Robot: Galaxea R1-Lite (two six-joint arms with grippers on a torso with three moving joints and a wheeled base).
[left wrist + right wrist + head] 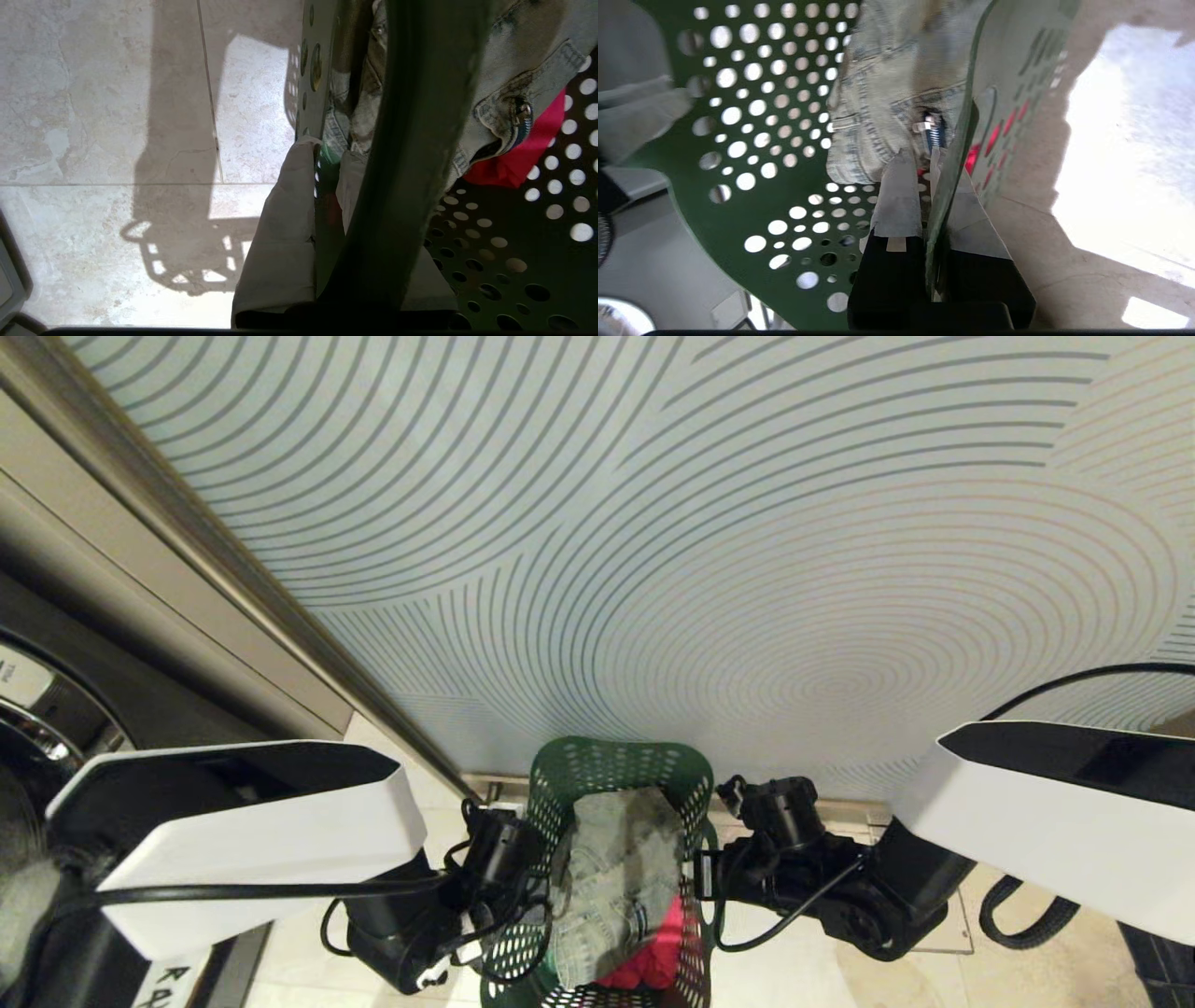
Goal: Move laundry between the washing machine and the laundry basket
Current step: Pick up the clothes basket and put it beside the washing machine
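Head view: left gripper (512,896) and right gripper (702,875) each clamp opposite rims of the green laundry basket (607,767), holding jeans (616,868) and a red garment (653,957).

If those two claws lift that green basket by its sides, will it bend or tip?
The basket looks like thin, hole-riddled plastic, so its walls may flex a little. Each claw, left and right, pinches an opposite wall, so it should stay fairly level. Jeans piled inside probably add weight.
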